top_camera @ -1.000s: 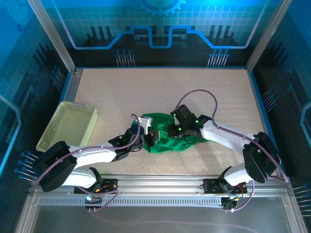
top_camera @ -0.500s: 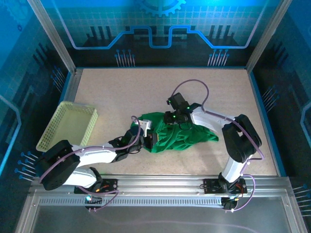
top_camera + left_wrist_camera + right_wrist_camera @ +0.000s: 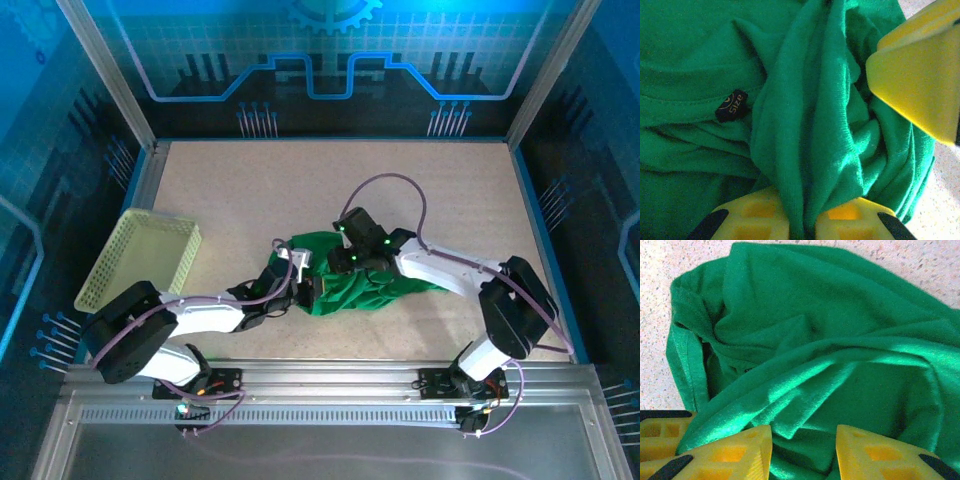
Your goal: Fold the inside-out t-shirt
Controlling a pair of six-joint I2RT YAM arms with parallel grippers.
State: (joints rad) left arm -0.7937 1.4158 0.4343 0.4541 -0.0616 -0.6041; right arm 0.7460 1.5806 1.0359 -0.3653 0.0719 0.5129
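The inside-out t-shirt (image 3: 385,285) lies crumpled in a bright-green heap at the middle of the table. My left gripper (image 3: 312,288) is at its left edge. In the left wrist view a bunched fold of the t-shirt (image 3: 805,125) runs down between the yellow fingers of the left gripper (image 3: 802,222), which is shut on it. A black size label (image 3: 732,105) shows beside that fold. My right gripper (image 3: 350,262) hovers over the heap's back left. In the right wrist view the right gripper (image 3: 804,447) stands open, its fingers apart just above the wrinkled t-shirt (image 3: 830,340).
A pale yellow-green perforated basket (image 3: 140,258) sits at the table's left edge. Speckled beige tabletop (image 3: 300,190) surrounds the cloth. The two grippers are close together; a yellow finger of the right one (image 3: 920,85) shows in the left wrist view.
The right gripper has moved left across the shirt toward the left gripper and opened its jaws. The shirt's right side reaches about as far right as before. The left gripper has moved down.
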